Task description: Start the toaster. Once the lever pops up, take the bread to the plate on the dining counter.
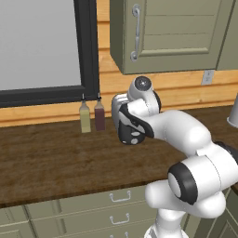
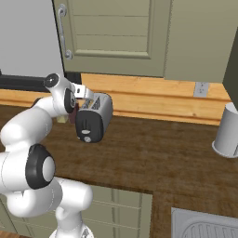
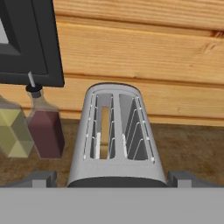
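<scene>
Nearest us in the hand view, our two dark finger tips [image 3: 42, 179] stand far apart at either side of the shiny silver two-slot toaster [image 3: 117, 138]; our gripper [image 3: 117, 180] is spread as wide as it goes and has hold of nothing. We look straight down the toaster's top: in the slot on the left of that view sits the pale tan slice of bread [image 3: 104, 131], standing on edge; the other slot shows bare wire guides. Beside the toaster in the same view stand two slim glass bottles, one dark red [image 3: 46, 129] just next to it and one pale yellow-green [image 3: 13, 133] farther out, both against the light wooden wall boards [image 3: 144, 48].

From the right base view we see the toaster's glossy black end panel [image 2: 89, 125] facing us, with the small pale grey lever [image 2: 86, 139] low on it. The toaster stands on the dark brown wood-grain counter [image 2: 158, 162], near the wall, with our white arm [image 2: 42, 121] reaching to it from above. A grey cylindrical container [image 2: 228, 131] stands well apart on the counter.
</scene>
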